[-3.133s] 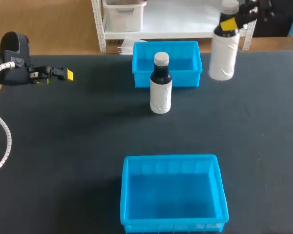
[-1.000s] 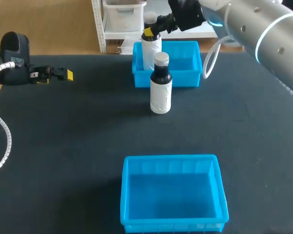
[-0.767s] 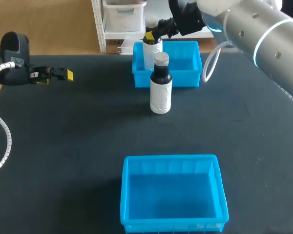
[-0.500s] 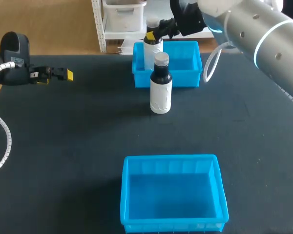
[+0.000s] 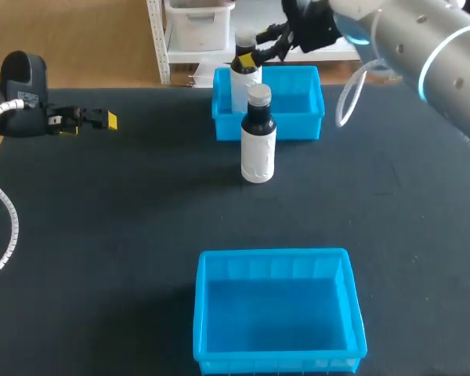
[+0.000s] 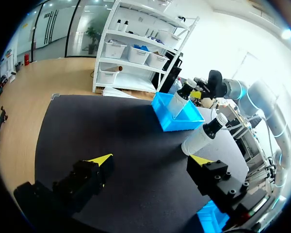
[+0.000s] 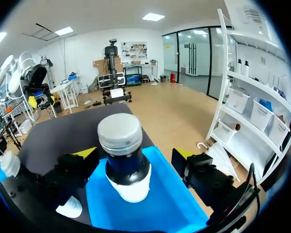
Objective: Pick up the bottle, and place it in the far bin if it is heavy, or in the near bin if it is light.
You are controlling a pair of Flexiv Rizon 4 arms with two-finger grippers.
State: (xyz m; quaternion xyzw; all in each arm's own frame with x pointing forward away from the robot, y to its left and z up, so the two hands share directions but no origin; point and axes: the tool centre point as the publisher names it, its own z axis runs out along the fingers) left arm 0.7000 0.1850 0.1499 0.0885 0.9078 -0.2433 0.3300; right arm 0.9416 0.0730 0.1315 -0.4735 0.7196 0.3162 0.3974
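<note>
A bottle with a white label, dark neck and white cap [image 5: 244,78] [image 7: 123,155] stands upright in the left end of the far blue bin [image 5: 298,102] [image 7: 160,204]. My right gripper [image 5: 256,47] [image 7: 135,154] is open around its neck, and a gap shows on each side between fingers and bottle. A second, similar bottle [image 5: 258,137] [image 6: 203,136] stands on the black table just in front of that bin. The near blue bin [image 5: 274,254] has nothing in it. My left gripper [image 5: 102,119] [image 6: 151,160] stands open over the table's far left, holding nothing.
The table [image 5: 125,235] is a black mat. The standing second bottle is close to the far bin's front wall. A white cable [image 5: 4,227] from my left arm hangs along the left edge.
My right arm carried the bottle from the far right into the far bin's left end. In the last half second its fingers spread apart off the bottle's neck. The left arm has not moved.
</note>
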